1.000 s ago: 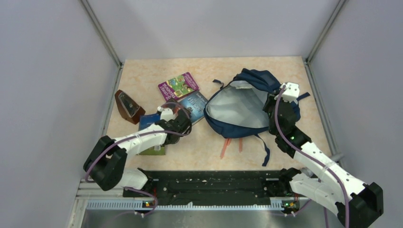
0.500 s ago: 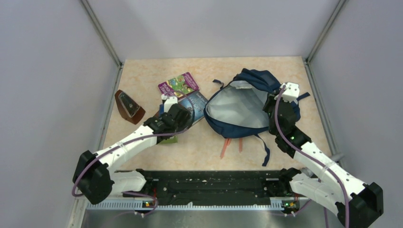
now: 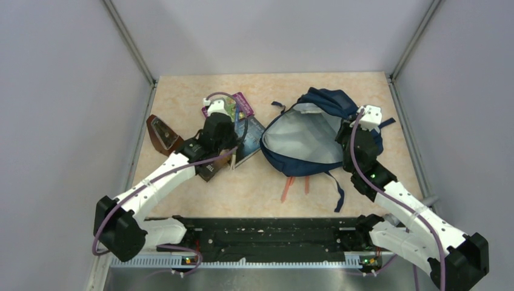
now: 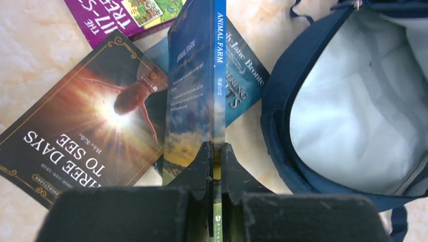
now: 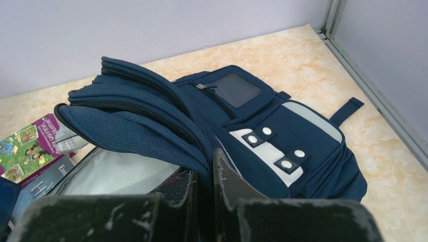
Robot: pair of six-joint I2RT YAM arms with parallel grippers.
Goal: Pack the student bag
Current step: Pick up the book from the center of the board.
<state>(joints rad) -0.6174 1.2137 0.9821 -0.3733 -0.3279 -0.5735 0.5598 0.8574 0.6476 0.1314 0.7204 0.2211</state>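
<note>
Item: student bag (image 3: 303,142), navy, lying on the right half of the marbled table (image 3: 376,91), main compartment gaping so the pale grey lining shows, its mouth just beside a scatter of books. At its flap, right gripper (image 5: 204,174), fingers pressed together on a fold of the navy fabric (front patch with white snaps visible beyond); left gripper (image 4: 216,148) nipped tight on the lower end of a slim Animal Farm paperback (image 4: 194,91), held on edge above Three Days to See (image 4: 86,131) and a blue-grey Bronte volume (image 4: 242,85). Also present: purple book (image 4: 126,15) farther back, brown wedge-shaped object (image 3: 162,134) near the left wall.
</note>
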